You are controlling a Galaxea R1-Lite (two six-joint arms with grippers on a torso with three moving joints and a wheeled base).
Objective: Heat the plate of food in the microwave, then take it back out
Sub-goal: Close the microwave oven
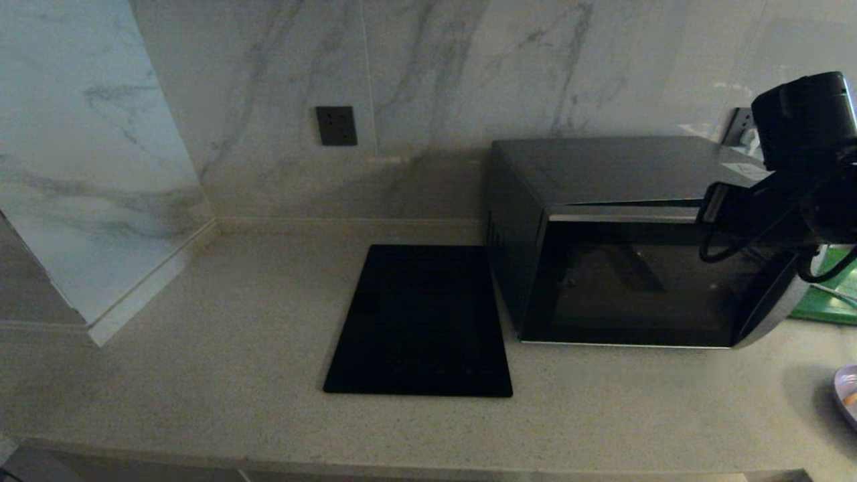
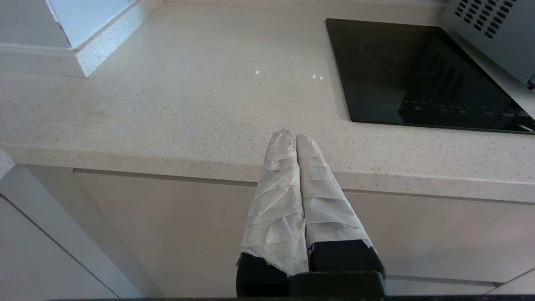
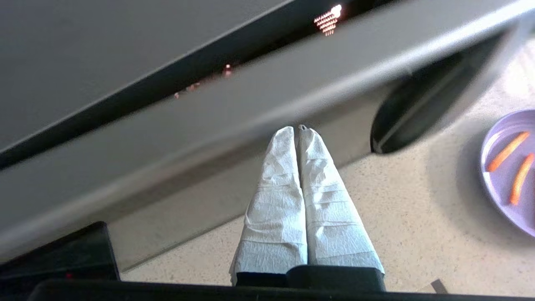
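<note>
The microwave [image 1: 629, 268] stands at the right of the counter, and its black glass door looks slightly ajar in the head view. My right arm [image 1: 803, 154] reaches in over its upper right corner. In the right wrist view my right gripper [image 3: 297, 130] is shut and empty, its white-wrapped fingers [image 3: 276, 200] close to the microwave's [image 3: 250, 104] grey front, near the top of the door. The plate of food [image 3: 508, 175], pale lavender with orange sticks, lies on the counter right of the microwave; it shows partly at the head view's edge [image 1: 847, 395]. My left gripper [image 2: 292, 136] is shut and empty at the counter's front edge.
A flat black slab [image 1: 422, 321] lies on the counter left of the microwave, also seen from the left wrist [image 2: 418, 71]. A green board [image 1: 827, 298] sits just right of the microwave. Marble walls close the back and left. Bare speckled counter [image 1: 201, 348] lies left of the slab.
</note>
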